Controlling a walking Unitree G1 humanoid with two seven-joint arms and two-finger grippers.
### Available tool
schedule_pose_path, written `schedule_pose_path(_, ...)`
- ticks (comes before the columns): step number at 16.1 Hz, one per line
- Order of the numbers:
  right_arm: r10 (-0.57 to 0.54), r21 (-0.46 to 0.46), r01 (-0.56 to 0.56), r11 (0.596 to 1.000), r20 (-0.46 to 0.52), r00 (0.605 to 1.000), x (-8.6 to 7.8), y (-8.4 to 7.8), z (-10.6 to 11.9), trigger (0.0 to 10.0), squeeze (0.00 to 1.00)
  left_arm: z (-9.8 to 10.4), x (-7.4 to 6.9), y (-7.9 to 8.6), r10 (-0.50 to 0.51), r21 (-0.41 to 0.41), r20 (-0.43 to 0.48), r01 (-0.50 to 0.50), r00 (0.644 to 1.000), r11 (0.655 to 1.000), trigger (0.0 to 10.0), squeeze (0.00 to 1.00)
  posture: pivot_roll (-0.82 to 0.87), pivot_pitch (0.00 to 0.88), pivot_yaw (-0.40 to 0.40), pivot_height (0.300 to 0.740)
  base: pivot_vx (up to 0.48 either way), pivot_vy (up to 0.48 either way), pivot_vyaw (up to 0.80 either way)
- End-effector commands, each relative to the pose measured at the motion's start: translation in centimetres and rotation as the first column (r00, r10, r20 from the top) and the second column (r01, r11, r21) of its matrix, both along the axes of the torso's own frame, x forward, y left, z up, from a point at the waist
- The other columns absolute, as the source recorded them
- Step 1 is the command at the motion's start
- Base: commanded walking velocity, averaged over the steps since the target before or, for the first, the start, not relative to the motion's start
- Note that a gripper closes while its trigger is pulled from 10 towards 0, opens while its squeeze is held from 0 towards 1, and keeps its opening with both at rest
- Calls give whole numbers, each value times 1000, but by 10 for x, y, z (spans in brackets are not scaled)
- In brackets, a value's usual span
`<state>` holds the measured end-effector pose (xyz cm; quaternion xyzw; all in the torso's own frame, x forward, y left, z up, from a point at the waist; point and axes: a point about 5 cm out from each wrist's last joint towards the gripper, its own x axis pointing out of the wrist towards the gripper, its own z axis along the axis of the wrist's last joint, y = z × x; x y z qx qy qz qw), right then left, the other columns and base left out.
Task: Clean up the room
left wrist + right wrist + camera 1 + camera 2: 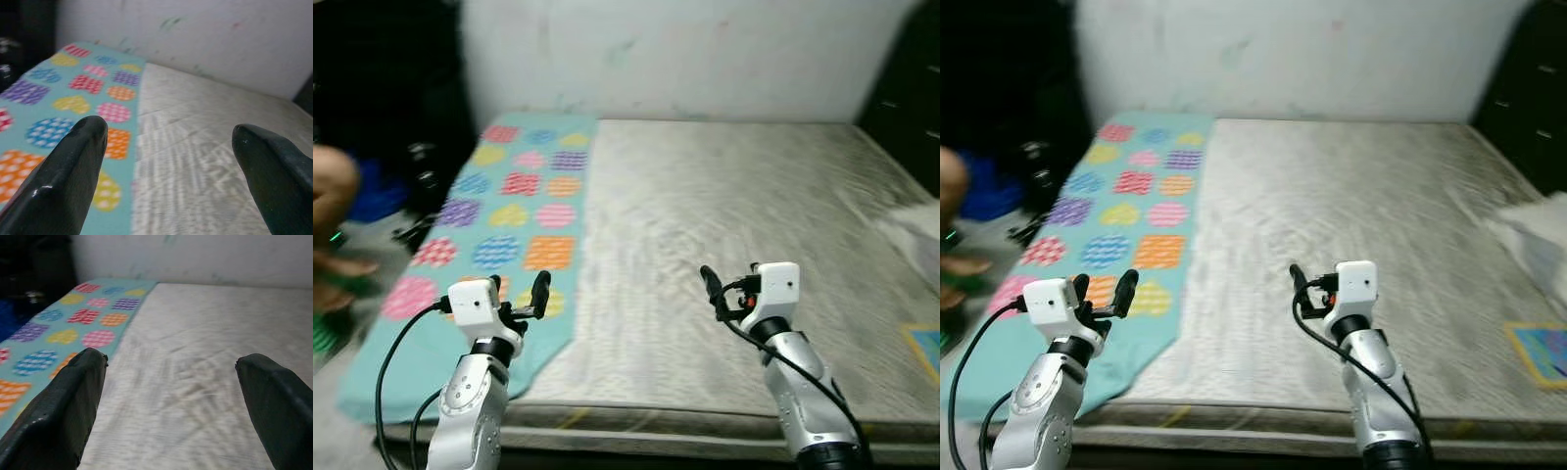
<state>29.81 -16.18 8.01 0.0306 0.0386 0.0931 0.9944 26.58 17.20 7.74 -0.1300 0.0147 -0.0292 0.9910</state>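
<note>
A large bare mattress (724, 245) with a grey, worn-looking surface was seen spread across most of the scene, its far edge set against a pale, marked wall (685, 54). Along the mattress's left side a turquoise blanket (504, 220) printed with multicoloured hearts and squares was laid flat, its near end draped over the mattress's front edge. At the mattress's right edge a crumpled white cloth (1533, 240) was seen, and nearer the front right corner of the mattress a small blue-and-yellow patterned item (1542, 352) was lying, too blurred to be identified. Dark furniture (906, 98) was placed beyond the mattress's far right corner, and dark clutter (421, 176) with something blue (377, 191) was seen off the mattress's left side, where part of a person (333, 225) was also caught at the frame edge. The left gripper (530, 299) was held over the blanket near the mattress's front left corner, its two black fingers (63, 181) spread wide apart with nothing between them. The right gripper (713, 292) was held above the bare mattress surface towards its front edge, well apart from the blanket, its fingers (63, 401) likewise parted widely and nothing gripped.
</note>
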Motion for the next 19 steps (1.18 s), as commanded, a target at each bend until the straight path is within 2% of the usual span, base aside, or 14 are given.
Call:
schedule_pose_path(1,14,3,-14,1000,7,1000,1,1,2,10000,0,1,2,1,0,10,1,0,1000,1000,10000,0,-13,0,1,740,0,480,0)
schedule_pose_path(3,8,-35,-8,999,-4,1000,2,2,1,10000,0,0,3,1,-3,11,-1,3,1000,1000,10000,0,-9,0,3,740,0,480,0)
schedule_pose_path(6,41,-34,-42,999,-13,999,8,11,4,10000,0,5,10,-2,-9,21,22,8,1000,1000,10000,0,-16,0,-18,740,0,480,0)
schedule_pose_path(14,85,20,-84,996,-34,996,8,36,-7,10000,0,3,12,-8,-17,6,17,17,1000,1000,10000,0,8,0,14,740,0,480,0)
schedule_pose_path(16,80,37,-79,996,-35,996,11,36,-7,10000,0,5,13,-12,-23,-3,26,23,999,1000,10000,0,4,0,21,740,0,480,0)
schedule_pose_path(19,75,58,-72,996,-48,996,14,34,-8,10000,0,7,10,-18,-65,-13,57,66,996,998,10000,0,4,0,16,740,0,0,0)
